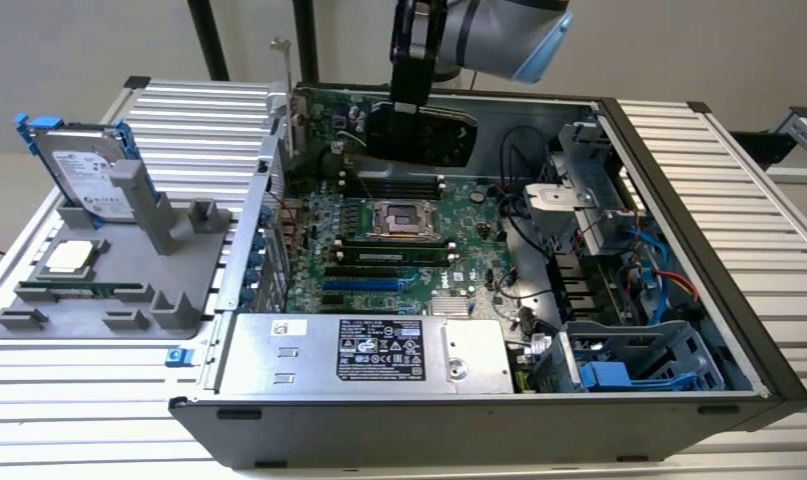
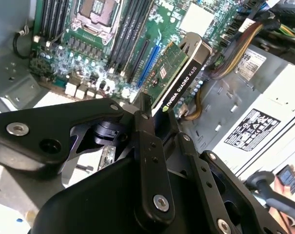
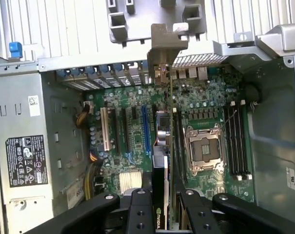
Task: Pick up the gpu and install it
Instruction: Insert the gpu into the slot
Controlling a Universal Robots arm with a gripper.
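closest to us, the gripper is clamped on the gpu, its black fingers pressing the card from either side near one end. in the first wrist view the card runs away from the fingers edge-on. its silver bracket is at the far end, close to the row of rear openings of the computer case.

below the card lies the motherboard. we judge the card to be in the air above it, not seated: in the exterior view it hangs tilted over the far part of the board. in the first wrist view its edge runs between the blue slot and the bare processor socket, roughly parallel to the slots.

so the pick-up looks done and the installing step is in hand. as we read it, that step calls for the card's bottom edge to be squared over one long slot. it also calls for the bracket to be matched to a rear opening and the tilt taken out before any push down. a skewed press could scrape the parts beside the slot.

farther out, the power supply sits along the near side of the case. beyond it, at the exterior view's left, a grey holder stands on the surface with a hard drive propped in it.
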